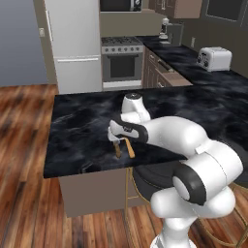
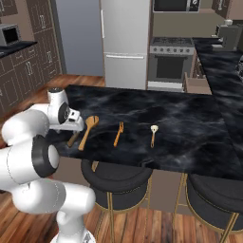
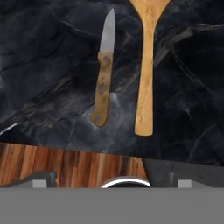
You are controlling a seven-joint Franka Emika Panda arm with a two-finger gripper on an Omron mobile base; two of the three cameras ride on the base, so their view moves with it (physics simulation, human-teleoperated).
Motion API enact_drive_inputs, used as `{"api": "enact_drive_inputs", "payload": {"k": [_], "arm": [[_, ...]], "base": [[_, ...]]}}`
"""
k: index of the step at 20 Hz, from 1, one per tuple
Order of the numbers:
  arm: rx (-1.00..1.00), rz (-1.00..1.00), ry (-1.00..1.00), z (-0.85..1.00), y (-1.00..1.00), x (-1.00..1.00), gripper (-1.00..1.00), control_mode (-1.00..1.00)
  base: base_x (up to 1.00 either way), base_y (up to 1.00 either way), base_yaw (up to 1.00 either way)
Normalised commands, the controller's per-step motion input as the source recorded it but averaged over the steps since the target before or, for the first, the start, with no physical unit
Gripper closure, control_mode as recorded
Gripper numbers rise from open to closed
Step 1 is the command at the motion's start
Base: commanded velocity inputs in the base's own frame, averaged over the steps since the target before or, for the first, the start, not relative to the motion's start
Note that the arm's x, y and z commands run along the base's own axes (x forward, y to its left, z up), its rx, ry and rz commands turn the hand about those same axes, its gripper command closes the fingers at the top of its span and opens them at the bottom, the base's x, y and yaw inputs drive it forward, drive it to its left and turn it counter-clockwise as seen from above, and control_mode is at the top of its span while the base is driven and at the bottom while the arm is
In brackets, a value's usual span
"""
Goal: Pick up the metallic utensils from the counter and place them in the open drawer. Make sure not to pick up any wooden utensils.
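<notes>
**Four utensils on the black surface, end effector above the knife**

One knife (image 3: 103, 83), one fork (image 2: 118, 134) and two wooden spoons lie on the glossy black surface (image 2: 190, 123) of the kitchen island. In the right base view they run in a row along the near edge: the knife's handle shows just under the arm, then the long wooden spoon (image 2: 88, 131), then the slim orange fork, then a smaller pale-headed spoon (image 2: 153, 135) well apart to the right.

In the hand view the knife's long axis runs away from the near edge, its grey blade pointing into the surface and its brown handle toward the edge. The long wooden spoon lies just beside it, nearly parallel, broad head far and handle end near, not touching it. The fork also lies with its long axis roughly across the surface, tilted slightly.

The end effector (image 1: 117, 136) hangs over the knife and the long spoon near the island's edge, holding nothing; its fingers stand wide apart.

Two black bar stools (image 2: 116, 176) stand under the edge.
</notes>
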Motion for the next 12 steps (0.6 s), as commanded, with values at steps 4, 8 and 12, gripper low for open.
{"api": "enact_drive_inputs", "payload": {"k": [4, 8, 12], "arm": [[0.00, -0.02, 0.02, -0.08, 0.02, 0.27, -1.00, -1.00], [-0.01, -0.08, 0.00, -0.15, 0.02, 0.31, -1.00, -1.00], [0.00, -0.07, 0.00, -0.21, 0.04, 0.38, -1.00, -1.00]], "base": [[0.00, 0.00, 0.00], [0.00, 0.00, 0.00], [0.00, 0.00, 0.00]]}}
